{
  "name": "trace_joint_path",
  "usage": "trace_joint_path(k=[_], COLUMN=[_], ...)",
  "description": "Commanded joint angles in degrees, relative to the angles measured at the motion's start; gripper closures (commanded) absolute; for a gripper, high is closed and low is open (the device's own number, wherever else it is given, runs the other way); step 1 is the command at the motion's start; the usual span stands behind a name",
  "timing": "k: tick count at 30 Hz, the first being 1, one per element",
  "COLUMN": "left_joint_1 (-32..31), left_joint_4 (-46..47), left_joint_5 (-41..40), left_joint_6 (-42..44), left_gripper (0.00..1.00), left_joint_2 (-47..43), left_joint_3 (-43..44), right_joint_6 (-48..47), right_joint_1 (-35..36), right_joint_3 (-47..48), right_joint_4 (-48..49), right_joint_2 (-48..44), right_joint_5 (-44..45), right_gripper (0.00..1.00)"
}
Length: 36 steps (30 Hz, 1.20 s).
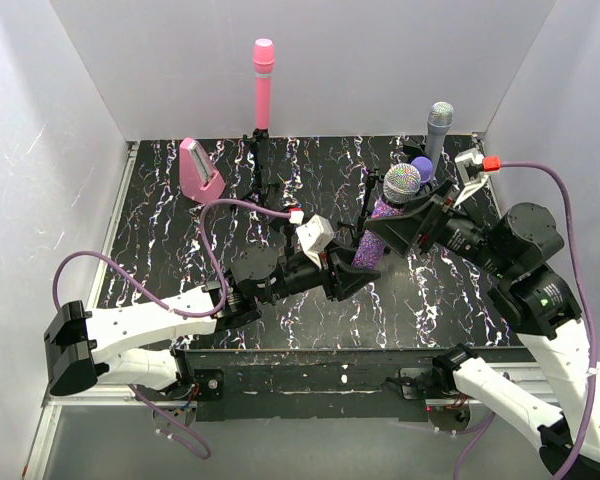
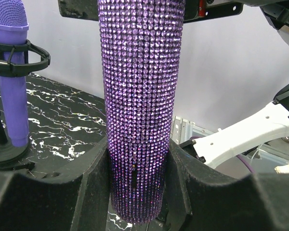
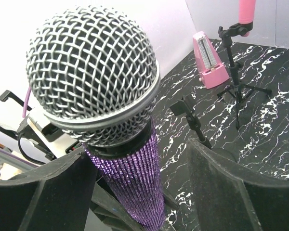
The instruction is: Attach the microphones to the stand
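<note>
The glittery purple microphone (image 1: 380,225) with its silver mesh head (image 3: 91,72) stands almost upright above the table's middle. My left gripper (image 2: 139,147) is shut on its lower end, a pad pressed to each side. My right gripper (image 3: 137,149) straddles the body just under the head and is open, with a gap on the right side. The pink microphone (image 1: 263,80) sits in a stand at the back. The silver-grey microphone (image 1: 439,122) and the dark purple microphone (image 2: 12,72) are clipped in stands at the back right. An empty stand clip (image 3: 189,109) rises just behind the held microphone.
A pink wedge-shaped box (image 1: 200,168) stands at the back left on the black marbled table (image 1: 160,250). The pink microphone's tripod legs (image 3: 241,91) spread over the floor near it. White walls close in three sides.
</note>
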Motion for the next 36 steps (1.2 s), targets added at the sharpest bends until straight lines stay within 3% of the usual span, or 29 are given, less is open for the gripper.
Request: trace_joint_path(k=[1, 4, 6, 9, 10, 12, 13, 15, 16, 20, 24, 27, 31, 34, 36], left_joint_1=[-0.2, -0.2, -0.2, -0.2, -0.2, -0.2, -0.1, 0.2, 0.9, 5.9, 8.8, 8.8, 8.8, 9.6, 14.9], left_joint_4=[3.9, 3.8, 3.7, 3.0, 2.5, -1.0, -4.3, -16.6, -21.8, -48.7, -63.9, -64.9, -59.9, -56.9, -57.2], left_joint_5=[-1.1, -1.3, -1.6, -2.6, -3.1, -4.2, -3.7, 0.0, 2.9, 11.4, 6.9, 0.0, -4.2, -3.9, 1.0], left_joint_6=[0.6, 0.3, 0.1, -0.5, -0.7, -1.1, 0.0, 4.8, 7.8, 19.1, 27.6, 31.3, 35.4, 38.0, 39.0], left_gripper=[1.0, 1.0, 1.0, 1.0, 0.97, 0.61, 0.38, 0.06, 0.02, 0.02, 0.02, 0.02, 0.02, 0.02, 0.02], left_joint_2=[-0.4, -0.2, -0.1, -0.2, -0.5, -2.0, -3.5, -7.9, -10.4, -20.0, -25.0, -28.0, -28.6, -25.7, -21.7], left_joint_3=[-0.1, -0.4, -0.3, -0.3, -0.1, 0.7, 1.3, 3.5, 4.5, 13.0, 17.4, 15.6, 12.9, 13.2, 14.6], right_joint_6=[1.5, -0.4, -1.6, -3.0, -3.4, -5.1, -6.7, -10.8, -12.9, -26.4, -28.9, -28.4, -33.5, -37.8, -37.5], right_joint_1=[-0.2, -0.2, -0.2, -0.2, -0.1, -0.2, -0.3, -0.4, -0.7, -0.9, -0.9, -1.1, -1.8, -2.2, -3.1], right_joint_3=[-0.2, -0.7, -1.2, -1.4, -1.4, -1.3, -0.6, 3.0, 4.4, 10.6, 13.7, 16.6, 25.7, 33.6, 35.5], right_joint_4=[6.7, 8.8, 10.4, 12.2, 12.3, 12.4, 11.6, 9.4, 7.8, -0.3, -1.2, -0.4, -6.3, -11.7, -12.1], right_joint_2=[0.0, 0.3, 0.6, 1.7, 2.0, 2.6, 3.2, 4.7, 5.6, 10.1, 15.7, 20.8, 29.0, 34.9, 36.6], right_joint_5=[-0.7, -2.7, -5.7, -11.9, -12.5, -13.7, -14.1, -15.8, -16.8, -24.7, -30.6, -31.8, -34.6, -36.5, -37.6], right_gripper=[0.24, 0.3, 0.41, 0.98, 0.99, 0.99, 0.99, 0.99, 0.99, 0.99, 0.99, 0.99, 0.99, 0.99, 0.99])
